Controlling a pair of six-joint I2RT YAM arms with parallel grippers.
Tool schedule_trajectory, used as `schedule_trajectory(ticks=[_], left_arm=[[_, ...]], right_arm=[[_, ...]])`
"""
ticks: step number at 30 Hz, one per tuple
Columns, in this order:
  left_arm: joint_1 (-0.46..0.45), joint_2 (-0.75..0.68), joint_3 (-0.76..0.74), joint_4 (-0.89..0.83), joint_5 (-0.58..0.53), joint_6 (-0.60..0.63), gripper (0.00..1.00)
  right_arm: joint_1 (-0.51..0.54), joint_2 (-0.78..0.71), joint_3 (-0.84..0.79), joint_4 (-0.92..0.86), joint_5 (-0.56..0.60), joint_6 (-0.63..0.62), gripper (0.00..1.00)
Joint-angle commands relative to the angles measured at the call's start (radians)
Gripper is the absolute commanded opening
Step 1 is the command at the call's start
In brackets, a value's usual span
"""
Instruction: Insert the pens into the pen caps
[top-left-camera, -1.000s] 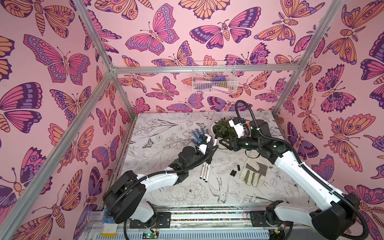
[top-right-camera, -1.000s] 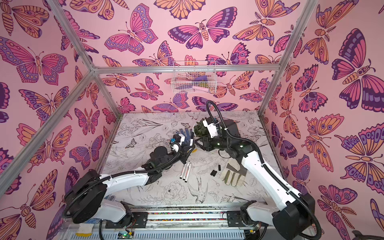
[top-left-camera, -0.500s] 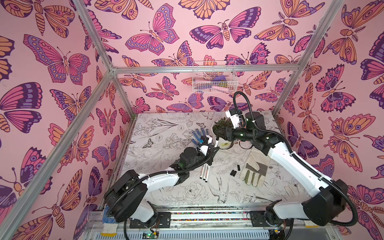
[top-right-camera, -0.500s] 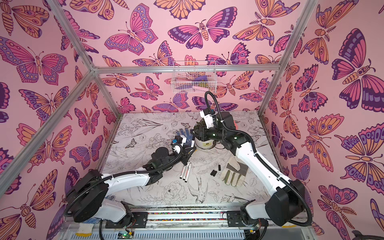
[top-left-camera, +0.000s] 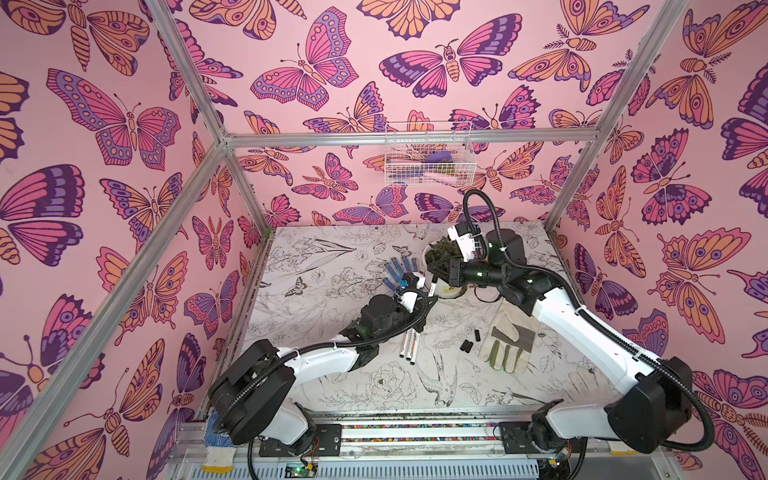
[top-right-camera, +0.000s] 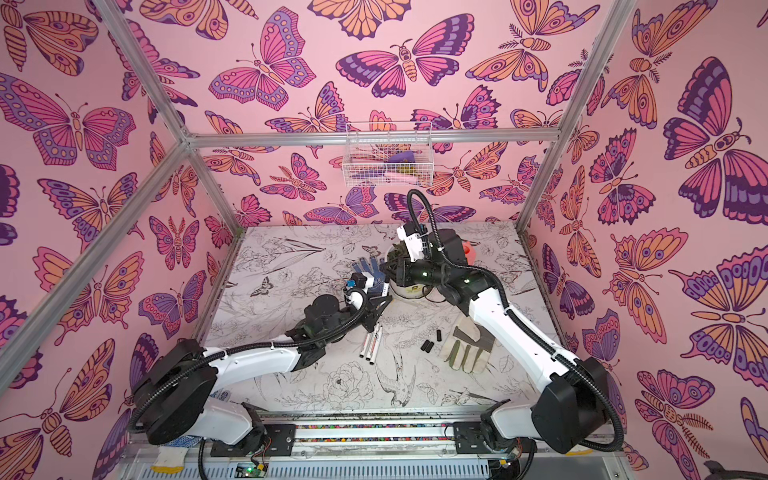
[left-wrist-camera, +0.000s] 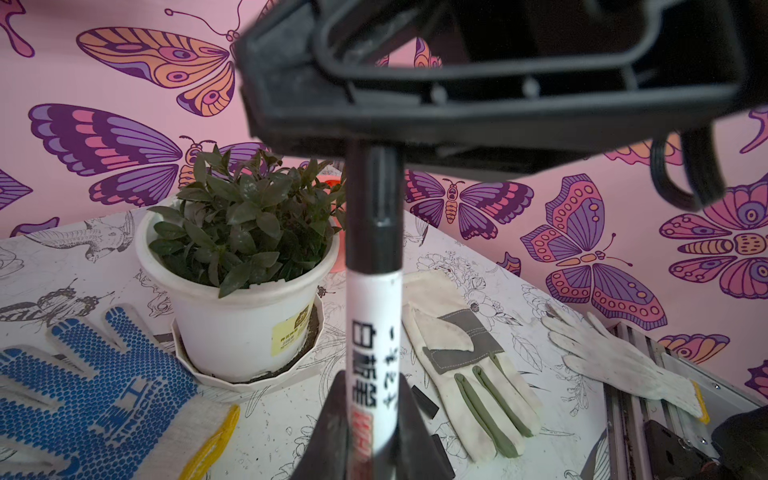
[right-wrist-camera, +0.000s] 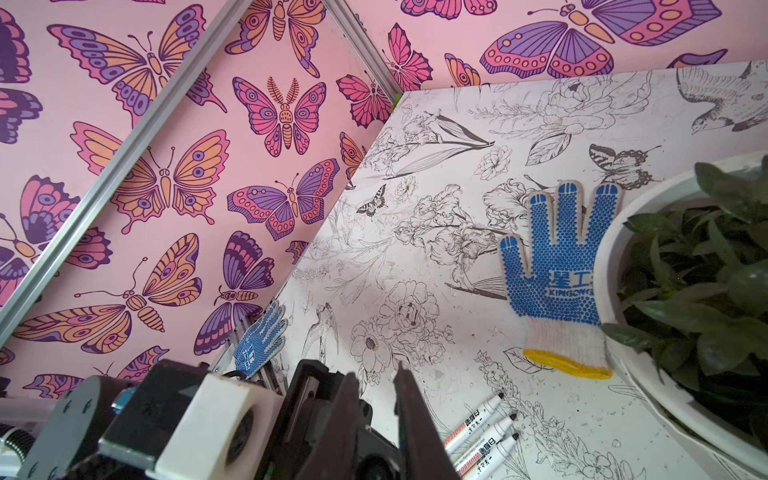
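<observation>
My left gripper (left-wrist-camera: 371, 376) is shut on a white pen (left-wrist-camera: 374, 332) and holds it upright above the table. A black pen cap (left-wrist-camera: 374, 199) sits on the pen's upper end. My right gripper (right-wrist-camera: 377, 372) comes in from the plant side and is shut on the top of that cap. In both top views the held pen (top-left-camera: 433, 286) (top-right-camera: 385, 288) stands beside the pot. Three uncapped pens (top-left-camera: 409, 345) (right-wrist-camera: 482, 432) lie side by side on the table. Loose pen caps (top-left-camera: 467, 345) (top-right-camera: 428, 345) lie beside the beige glove.
A white pot with a green plant (top-left-camera: 446, 291) (left-wrist-camera: 245, 324) stands just behind the grippers. A blue dotted glove (top-left-camera: 399, 270) lies to its left, a beige work glove (top-left-camera: 505, 340) to the front right. A wire basket (top-left-camera: 428, 158) hangs on the back wall.
The right wrist has turned and risen over the pen, and its jaws have closed in on the cap. The left arm has held the pen still.
</observation>
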Motion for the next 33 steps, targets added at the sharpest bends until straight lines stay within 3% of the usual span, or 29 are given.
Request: schedule_trajectory(ticks=[1, 4, 7, 18, 22, 24, 29, 33], left_arm=[[-0.003, -0.023, 0.052, 0.084, -0.005, 0.04, 0.0], [-0.002, -0.033, 0.062, 0.096, -0.011, 0.044, 0.0], [-0.003, -0.042, 0.079, 0.097, -0.011, 0.062, 0.0], [-0.001, -0.037, 0.17, 0.299, -0.116, 0.256, 0.0], [0.008, -0.042, 0.22, 0.33, -0.056, 0.258, 0.0], [0.028, -0.052, 0.252, 0.32, 0.036, 0.195, 0.0], [0.126, -0.041, 0.326, 0.383, 0.307, -0.101, 0.0], [0.197, -0.007, 0.376, 0.456, 0.411, -0.275, 0.0]], right_arm=[[0.016, -0.013, -0.035, -0.055, -0.02, 0.009, 0.17], [0.015, -0.02, -0.047, -0.072, -0.002, 0.003, 0.05], [0.015, -0.017, -0.04, -0.103, -0.012, -0.018, 0.0], [0.015, 0.071, 0.007, -0.291, -0.193, -0.05, 0.0], [0.016, 0.118, 0.045, -0.374, -0.183, -0.078, 0.0], [0.016, 0.143, 0.071, -0.42, -0.186, -0.098, 0.0], [0.016, 0.18, 0.106, -0.476, -0.217, -0.12, 0.0], [0.017, 0.197, 0.126, -0.528, -0.263, -0.154, 0.0]])
